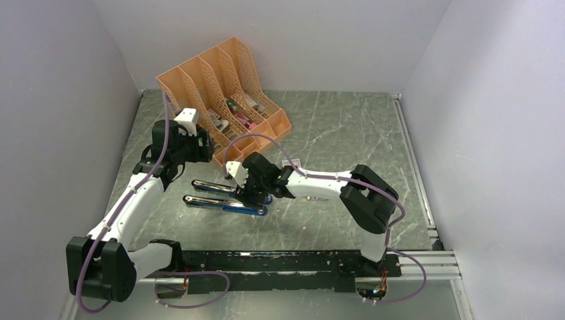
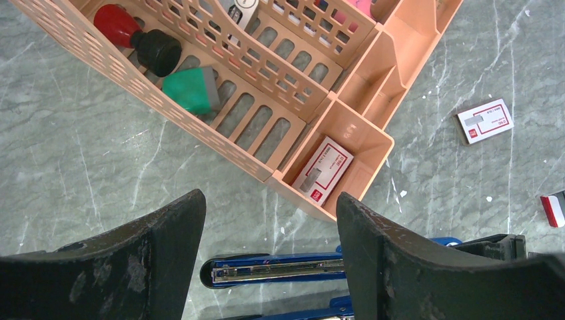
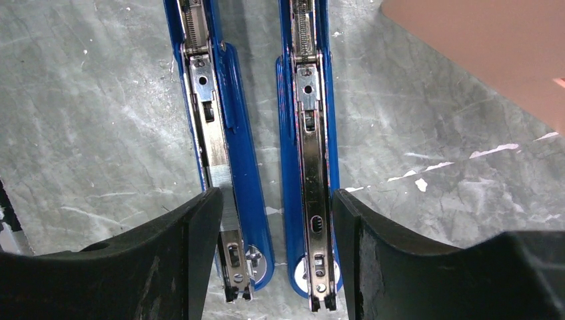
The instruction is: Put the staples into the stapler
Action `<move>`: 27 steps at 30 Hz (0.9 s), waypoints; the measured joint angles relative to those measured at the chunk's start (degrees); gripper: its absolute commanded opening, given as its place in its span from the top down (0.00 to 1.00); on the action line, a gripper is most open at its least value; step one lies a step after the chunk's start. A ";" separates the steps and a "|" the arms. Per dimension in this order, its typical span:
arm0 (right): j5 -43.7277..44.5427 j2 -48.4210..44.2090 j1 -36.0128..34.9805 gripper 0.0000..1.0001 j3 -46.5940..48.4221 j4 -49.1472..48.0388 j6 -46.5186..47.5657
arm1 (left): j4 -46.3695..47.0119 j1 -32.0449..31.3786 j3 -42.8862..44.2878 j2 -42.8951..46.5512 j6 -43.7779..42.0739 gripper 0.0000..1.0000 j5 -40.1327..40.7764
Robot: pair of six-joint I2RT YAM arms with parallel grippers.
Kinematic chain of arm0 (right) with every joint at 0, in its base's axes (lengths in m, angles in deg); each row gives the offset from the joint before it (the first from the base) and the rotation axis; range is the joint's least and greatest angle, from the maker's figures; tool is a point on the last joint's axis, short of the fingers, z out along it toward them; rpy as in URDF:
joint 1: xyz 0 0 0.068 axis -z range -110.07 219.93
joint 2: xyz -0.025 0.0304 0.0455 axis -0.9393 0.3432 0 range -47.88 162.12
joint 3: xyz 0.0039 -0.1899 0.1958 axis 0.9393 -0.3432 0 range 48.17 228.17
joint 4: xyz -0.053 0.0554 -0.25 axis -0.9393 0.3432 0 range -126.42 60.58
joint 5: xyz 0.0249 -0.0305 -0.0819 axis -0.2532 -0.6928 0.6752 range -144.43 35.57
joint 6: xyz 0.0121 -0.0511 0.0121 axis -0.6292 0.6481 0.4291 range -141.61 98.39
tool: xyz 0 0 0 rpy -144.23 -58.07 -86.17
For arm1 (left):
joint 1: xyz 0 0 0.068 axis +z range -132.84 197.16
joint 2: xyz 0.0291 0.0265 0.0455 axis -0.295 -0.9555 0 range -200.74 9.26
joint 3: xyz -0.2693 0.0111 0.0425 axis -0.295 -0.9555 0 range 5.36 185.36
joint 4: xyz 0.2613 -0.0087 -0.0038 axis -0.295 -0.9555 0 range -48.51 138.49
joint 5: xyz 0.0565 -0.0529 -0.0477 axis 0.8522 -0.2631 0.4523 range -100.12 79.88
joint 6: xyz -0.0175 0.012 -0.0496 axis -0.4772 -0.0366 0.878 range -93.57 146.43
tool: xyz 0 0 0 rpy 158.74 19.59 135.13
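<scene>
Jaws left and right stand open and empty, partly hiding the staplers (image 3: 303, 133).

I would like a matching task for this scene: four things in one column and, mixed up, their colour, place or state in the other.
1 staplers
2 file rack
3 green block
4 right gripper

a orange
b open, over the staplers
c blue, on the table
d inside a rack slot

Pairs: 1-c, 2-a, 3-d, 4-b
</scene>
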 measured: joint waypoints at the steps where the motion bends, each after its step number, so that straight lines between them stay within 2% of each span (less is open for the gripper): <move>1: 0.02 0.15 -0.04 0.35 0.22 0.11 0.09 | -0.02 0.00 0.00 0.00 0.00 0.24 0.02; 27: 2.73 -2.67 -0.66 0.35 -0.70 6.64 0.44 | 0.00 0.00 0.00 0.00 0.00 0.24 0.00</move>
